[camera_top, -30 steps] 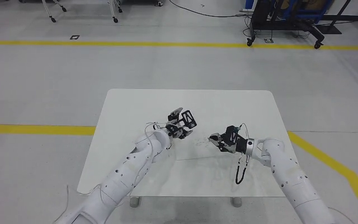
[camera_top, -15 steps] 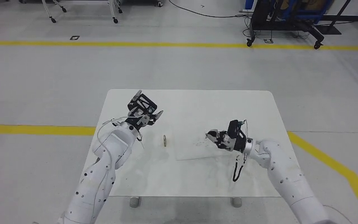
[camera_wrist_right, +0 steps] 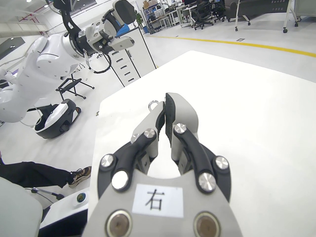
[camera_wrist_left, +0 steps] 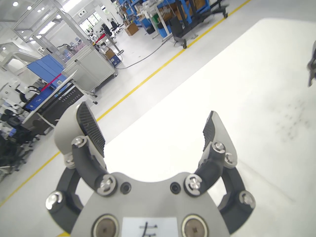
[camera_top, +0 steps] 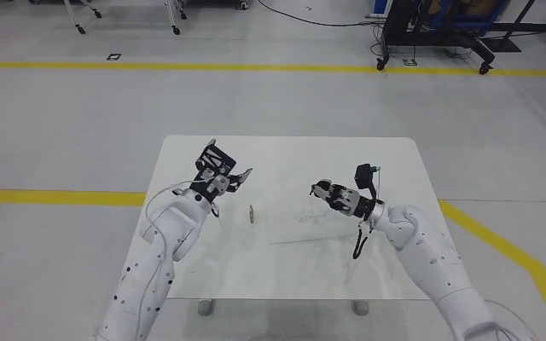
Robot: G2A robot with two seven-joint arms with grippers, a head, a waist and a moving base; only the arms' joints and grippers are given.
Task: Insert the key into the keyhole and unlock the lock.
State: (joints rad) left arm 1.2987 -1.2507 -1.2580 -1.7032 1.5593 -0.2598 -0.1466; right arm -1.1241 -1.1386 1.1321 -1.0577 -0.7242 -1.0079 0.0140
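One white table [camera_top: 341,158], two pincers, one lock and one key. The lock [camera_top: 252,213] lies on the table just left of the middle of the top view, a single small pale piece. Its long axis runs almost straight up and down the frame, with a slight lean. It is too small to tell which end carries the keyhole.

The left gripper [camera_top: 225,174] hangs above the table to the upper left of the lock and clear of it. In its own wrist view the left gripper [camera_wrist_left: 148,114] has its fingers spread wide with nothing between the ribbed pads [camera_wrist_left: 90,124].

The right gripper [camera_top: 321,189] sits right of centre in the top view, well apart from the lock. Its tips face left across the frame, towards the lock. In its wrist view the right gripper [camera_wrist_right: 165,102] has its fingers pressed together on the key [camera_wrist_right: 153,104]. One small metal ring of the key pokes out past the fingertips, and the blade is hidden, so its direction cannot be told.

A patch of grey scuffs [camera_top: 307,217] marks the table between the lock and the right pincer.
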